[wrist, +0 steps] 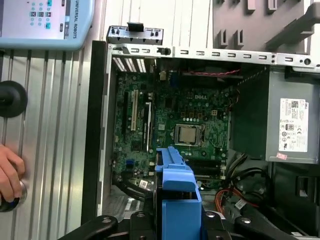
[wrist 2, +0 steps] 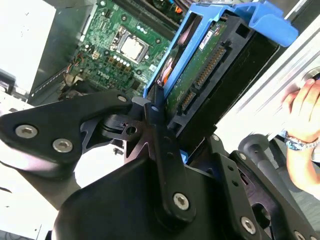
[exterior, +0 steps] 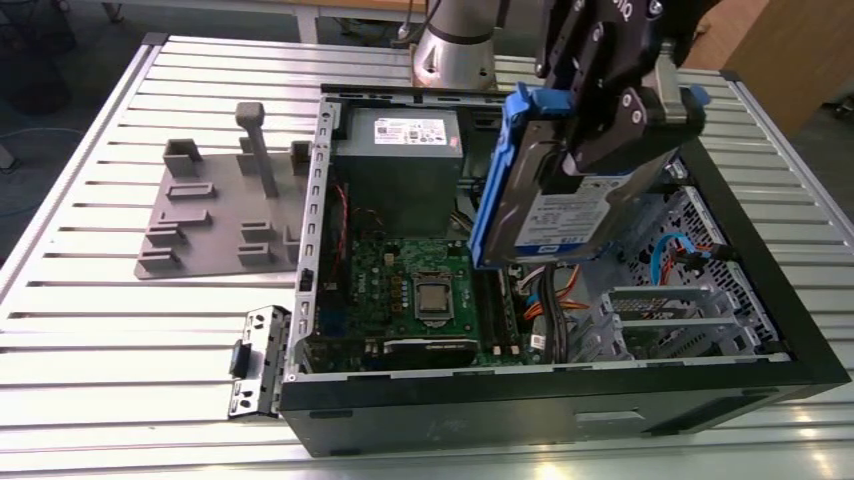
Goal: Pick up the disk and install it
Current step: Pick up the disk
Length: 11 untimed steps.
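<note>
My gripper (exterior: 617, 150) is clamped on the disk (exterior: 554, 225), pinching its flat faces so that the blue rails (exterior: 497, 180) along its edges are left free. I judge the rails need to be free to slide into a bay. I hold the disk on edge, tilted, in the air over the right part of the open case (exterior: 534, 415). In the exterior view it hangs above the cables (exterior: 547, 300), just right of the motherboard (exterior: 427, 290), and touches nothing but me. The case lies on its side on the bench (exterior: 80, 320) with its panel off, so I can reach in from above. A grey box (exterior: 400, 165) fills its far left corner in the exterior view. The slotted stand (exterior: 200, 230) sits on the bench at the exterior view's left, well apart from the disk. In the first wrist view a person's hand (wrist: 9, 175) rests on the bench beside the case, probably standing by to intervene.
</note>
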Motion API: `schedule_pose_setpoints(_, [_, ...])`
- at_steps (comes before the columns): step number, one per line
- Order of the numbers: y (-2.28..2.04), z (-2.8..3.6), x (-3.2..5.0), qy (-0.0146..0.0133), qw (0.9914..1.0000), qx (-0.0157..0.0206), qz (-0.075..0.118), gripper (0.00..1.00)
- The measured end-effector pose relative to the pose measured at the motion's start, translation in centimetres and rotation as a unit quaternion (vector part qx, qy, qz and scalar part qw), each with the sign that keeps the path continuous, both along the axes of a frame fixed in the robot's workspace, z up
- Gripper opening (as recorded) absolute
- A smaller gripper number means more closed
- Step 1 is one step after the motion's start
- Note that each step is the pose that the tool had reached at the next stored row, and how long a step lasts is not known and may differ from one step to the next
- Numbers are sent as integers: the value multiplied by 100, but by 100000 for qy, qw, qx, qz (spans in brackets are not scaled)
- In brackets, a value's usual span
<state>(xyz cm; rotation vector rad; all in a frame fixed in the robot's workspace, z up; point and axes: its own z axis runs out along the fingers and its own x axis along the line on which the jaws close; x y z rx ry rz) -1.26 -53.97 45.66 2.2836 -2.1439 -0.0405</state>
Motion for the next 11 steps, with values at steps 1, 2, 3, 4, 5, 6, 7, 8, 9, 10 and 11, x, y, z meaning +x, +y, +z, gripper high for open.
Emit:
schedule_pose_setpoints(1, [-6,0,21,0,100000,-4,3,36])
schedule_pose_setpoints(2, [-13,-1,44,0,100000,-4,2,36])
schedule_pose_setpoints(3, [-19,-1,63,-1,100000,2,1,36])
schedule_pose_setpoints(4, [-25,-1,84,1,100000,-5,1,36])
schedule_pose_setpoints(5, [-32,-2,104,2,100000,-1,0,36])
schedule_pose_setpoints(6, [-38,-2,124,0,100000,-1,-1,36])
schedule_pose_setpoints(7, [-44,-3,144,0,100000,-2,1,36])
schedule_pose_setpoints(8, [-51,-3,162,2,100000,-2,0,36])
schedule_pose_setpoints(9, [-58,-4,180,1,100000,2,2,36])
schedule_pose_setpoints(10, [-65,-4,199,0,100000,-1,1,36])
schedule_pose_setpoints(11, [-71,-5,217,0,100000,0,0,36])
